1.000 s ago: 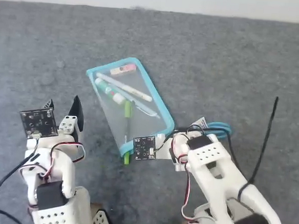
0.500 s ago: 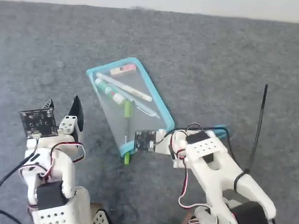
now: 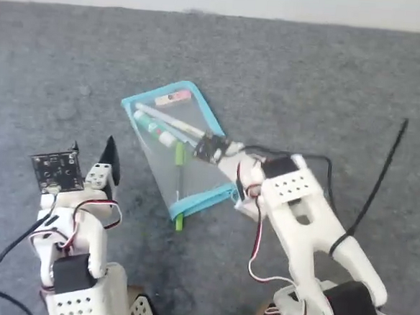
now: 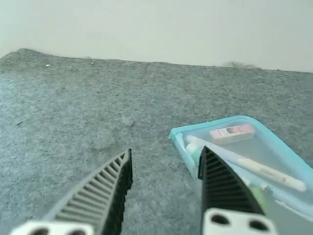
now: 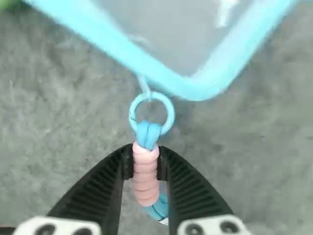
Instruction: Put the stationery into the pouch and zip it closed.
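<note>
The clear pouch with a blue rim [image 3: 201, 199] lies on the grey carpet with several stationery items inside: a white pen [image 3: 175, 123], a pink eraser [image 3: 173, 97] and a green marker [image 3: 180, 155]. A green tip [image 3: 179, 222] sticks out past the pouch's near corner. My right gripper [image 5: 145, 152] is shut on the pink beaded zipper pull [image 5: 145, 171], which hangs from a blue ring [image 5: 151, 111] at the pouch's edge [image 5: 161, 78]. The right arm [image 3: 293, 199] lies over the pouch's right side. My left gripper [image 4: 164, 169] stands open above the carpet, left of the pouch [image 4: 254, 147].
Grey carpet [image 3: 309, 85] covers the whole table, and a pale wall [image 4: 156, 24] runs along its far edge. A black cable [image 3: 382, 177] rises from the right arm. Both arm bases sit at the near edge.
My right arm has swung from the pouch's near right corner toward the far side, along its right edge, and has just closed on the pull. The pouch's near right corner stayed in about the same place. The left arm barely moved.
</note>
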Robot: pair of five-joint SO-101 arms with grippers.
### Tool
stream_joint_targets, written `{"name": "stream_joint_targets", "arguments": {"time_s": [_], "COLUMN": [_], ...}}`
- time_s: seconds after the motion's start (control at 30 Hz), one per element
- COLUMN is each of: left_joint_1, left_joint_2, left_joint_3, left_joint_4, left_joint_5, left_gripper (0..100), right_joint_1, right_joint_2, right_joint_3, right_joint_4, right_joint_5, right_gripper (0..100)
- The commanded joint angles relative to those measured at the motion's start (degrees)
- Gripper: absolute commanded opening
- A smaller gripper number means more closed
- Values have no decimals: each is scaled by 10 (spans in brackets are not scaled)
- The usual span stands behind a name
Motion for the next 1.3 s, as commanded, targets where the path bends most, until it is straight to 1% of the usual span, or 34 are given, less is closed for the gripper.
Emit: {"name": "stream_joint_targets", "arguments": {"time_s": [0.0, 0.2, 0.27, 0.33, 0.43, 0.57, 0.67, 0.73, 0.77, 0.83, 0.93, 0.97, 1.0, 1.03, 1.1, 1.13, 1.17, 1.27], "left_joint_1": [56, 62, 65, 66, 77, 136, 167, 180, 178, 158, 77, 70, 89, 131, 223, 236, 222, 106], "left_joint_2": [-5, -5, -5, -5, -5, -5, -6, -6, -6, -6, -6, -6, -6, -5, -8, -9, -10, -9], "left_joint_3": [-9, -11, -13, -22, -36, -35, -36, -38, -39, -43, -41, -36, -30, -20, -4, -6, -15, -48], "left_joint_4": [22, 27, 30, 40, 63, 77, 71, 36, 17, -11, -29, -30, -27, -24, 1, 15, 21, 22], "left_joint_5": [4, 4, 4, -4, -16, -35, -47, -48, -48, -46, 0, 5, 4, -6, -73, -96, -95, -58], "left_gripper": [213, 213, 213, 213, 213, 213, 215, 216, 216, 216, 216, 216, 216, 216, 215, 214, 214, 214], "right_joint_1": [4, 3, 3, -1, -44, -89, -124, -161, -174, -176, -158, -153, -153, -153, -153, -149, -147, -121], "right_joint_2": [-29, -22, -22, -22, -22, -42, -75, -88, -90, -94, -97, -97, -97, -95, -97, -98, -98, -98], "right_joint_3": [-161, -447, -510, -538, -528, -538, -567, -557, -538, -495, -429, -411, -394, -380, -356, -353, -353, -353], "right_joint_4": [86, 210, 226, 230, 233, 247, 269, 283, 284, 269, 230, 218, 206, 194, 177, 177, 183, 188], "right_joint_5": [-38, -145, -176, -189, -187, -192, -190, -182, -176, -171, -172, -172, -172, -172, -171, -171, -171, -171], "right_gripper": [6, 6, 6, 6, 6, 6, 6, 6, 7, 7, 7, 7, 7, 7, 7, 7, 7, 7]}}
